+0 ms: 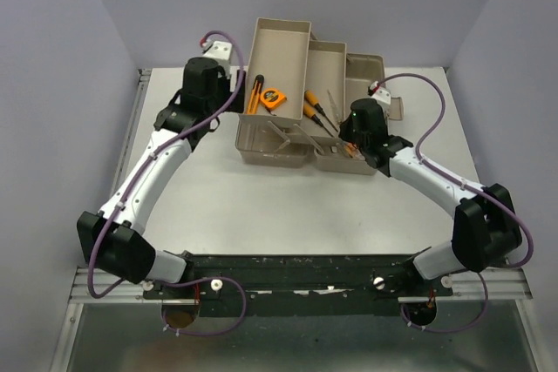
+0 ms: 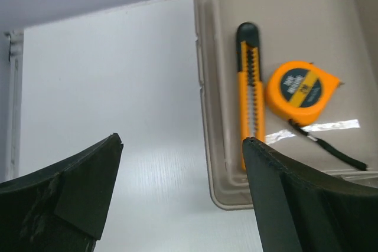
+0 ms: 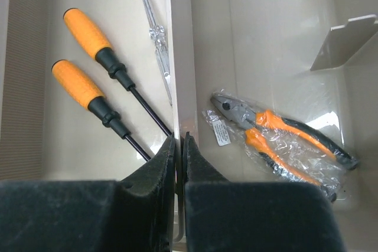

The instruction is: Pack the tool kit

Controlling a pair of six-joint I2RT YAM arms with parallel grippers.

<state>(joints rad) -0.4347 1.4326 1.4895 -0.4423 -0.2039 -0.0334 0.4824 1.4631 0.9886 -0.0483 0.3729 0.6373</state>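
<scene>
On the white bench (image 1: 288,215) the beige toolbox (image 1: 283,41) stands open with its trays folded out, beyond both arms. The right claw (image 3: 179,141) is pinched narrow on the toolbox's wall, between pliers (image 3: 283,137) in a clear bag and two orange-handled screwdrivers (image 3: 75,85). Farther left, the left claw (image 2: 183,143) gapes wide just left of a tray's edge, near an orange utility knife (image 2: 251,98) and a tape measure (image 2: 301,91).

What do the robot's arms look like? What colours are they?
Both the left arm and the right arm have white tube-shaped links with chunky black joints. A thin purple cable loops along each one. The fingers are black and wedge-shaped.
</scene>
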